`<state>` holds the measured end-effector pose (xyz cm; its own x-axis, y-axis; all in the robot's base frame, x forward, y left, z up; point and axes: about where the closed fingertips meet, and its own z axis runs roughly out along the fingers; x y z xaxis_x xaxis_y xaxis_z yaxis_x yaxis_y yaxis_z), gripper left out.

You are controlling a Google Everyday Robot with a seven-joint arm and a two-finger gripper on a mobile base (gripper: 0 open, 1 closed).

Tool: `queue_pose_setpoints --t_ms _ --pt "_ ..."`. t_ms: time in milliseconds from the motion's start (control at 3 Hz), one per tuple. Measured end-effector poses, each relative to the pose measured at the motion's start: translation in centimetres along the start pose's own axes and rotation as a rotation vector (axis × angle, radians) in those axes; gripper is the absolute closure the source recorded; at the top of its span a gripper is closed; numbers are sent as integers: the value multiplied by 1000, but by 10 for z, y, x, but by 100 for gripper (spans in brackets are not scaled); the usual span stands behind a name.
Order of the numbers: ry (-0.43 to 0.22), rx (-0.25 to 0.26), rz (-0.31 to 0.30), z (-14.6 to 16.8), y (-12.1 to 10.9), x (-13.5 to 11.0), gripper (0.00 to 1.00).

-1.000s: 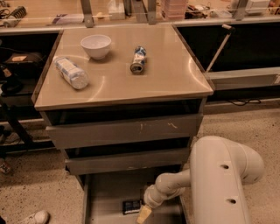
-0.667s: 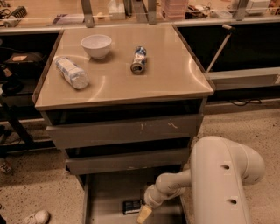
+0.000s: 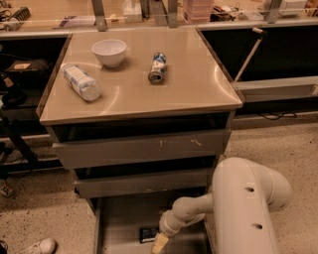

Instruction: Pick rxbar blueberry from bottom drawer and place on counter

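**a robot test lab dressed as a pantry**

a white robot arm (image 3: 243,203) fills the lower right. its gripper (image 3: 160,243) hangs low inside the open bottom drawer (image 3: 124,223) of a grey cabinet. the cabinet stands alone on a speckled hard floor (image 3: 278,149) and is topped by a tan counter (image 3: 198,84). on the counter a bowl (image 3: 109,51) stands upright, and a can (image 3: 158,68) and a bottle (image 3: 82,82) lie on their sides. long benches (image 3: 59,12) with metal posts (image 3: 99,15) and small clutter run behind, with dark open bays beneath them. a black cable (image 3: 276,117) trails on the floor at the right. a shoe (image 3: 37,246) shows at the lower left.
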<state>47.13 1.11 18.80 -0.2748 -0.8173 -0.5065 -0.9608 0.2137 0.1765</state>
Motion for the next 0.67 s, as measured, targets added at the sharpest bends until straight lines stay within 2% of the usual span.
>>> queue_pose_setpoints --t_ms 667 --pt "-16 -45 -31 29 3 -3 0"
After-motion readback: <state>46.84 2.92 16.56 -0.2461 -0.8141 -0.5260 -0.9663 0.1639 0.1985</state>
